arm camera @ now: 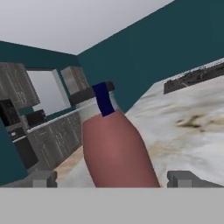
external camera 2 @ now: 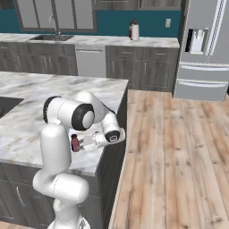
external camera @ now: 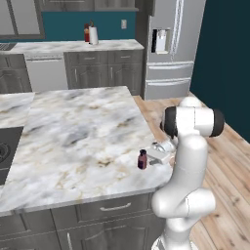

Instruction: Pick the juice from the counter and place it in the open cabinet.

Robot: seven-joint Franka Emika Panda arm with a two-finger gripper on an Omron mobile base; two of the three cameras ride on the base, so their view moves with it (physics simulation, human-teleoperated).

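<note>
**A:** Where is the juice (external camera: 142,159) right now?

**B:** It stands upright on the island desk (external camera: 78,141), near the corner of the marble top closest to the robot. In the left base view it is a small dark bottle with a reddish lower part, just beside the white hand of the arm. In the right base view it peeks out as a dark red shape (external camera 2: 75,143) between the arm's upright link and the hand.

**A:** And the jaws?

**B:** The gripper (arm camera: 114,178) has its jaws spread wide. In the hand view one dark fingertip (arm camera: 42,179) sits at the lower left and the other at the lower right, with the reddish body of the bottle (arm camera: 116,153) rising between them. Whether either fingertip touches the bottle, I cannot tell. The view is rolled, so the bottle leans and the marble slopes.

**A:** What is around it?

**B:** A dark cooktop (external camera: 7,151) is set into the island's far left side. Against the teal back wall runs another marble counter with a red knife block and a white paper towel roll (external camera: 93,35). A steel fridge (external camera: 168,46) stands to its right, over a wooden floor (external camera 2: 179,152).
</note>
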